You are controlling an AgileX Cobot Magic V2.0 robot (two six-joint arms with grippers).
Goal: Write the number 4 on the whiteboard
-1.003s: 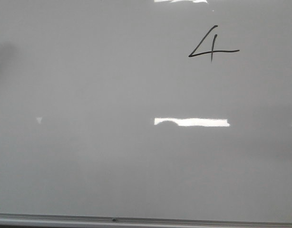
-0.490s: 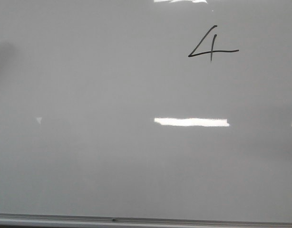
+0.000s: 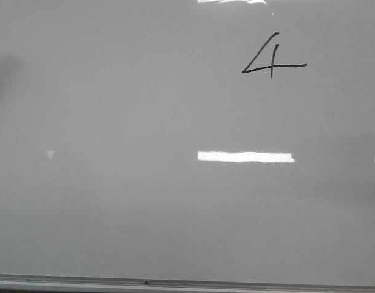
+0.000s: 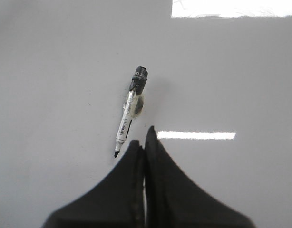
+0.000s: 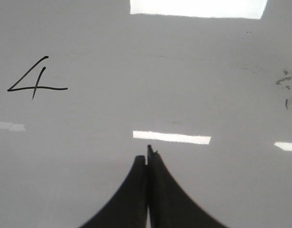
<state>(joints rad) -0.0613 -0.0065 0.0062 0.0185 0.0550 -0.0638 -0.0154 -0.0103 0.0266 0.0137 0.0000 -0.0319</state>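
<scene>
Nothing moves across the last second: the number 4 (image 3: pixel 273 58) sits finished at the upper right of the whiteboard (image 3: pixel 145 201), the marker (image 4: pixel 130 110) lies loose, and both the left tool (image 4: pixel 144 142) and right tool (image 5: pixel 147 159) are closed and empty, so the task looks done.

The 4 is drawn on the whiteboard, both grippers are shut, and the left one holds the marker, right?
Not quite: the left gripper is shut but empty. The left wrist view shows the marker lying on the whiteboard, beyond its fingertips. The rest stands.
</scene>
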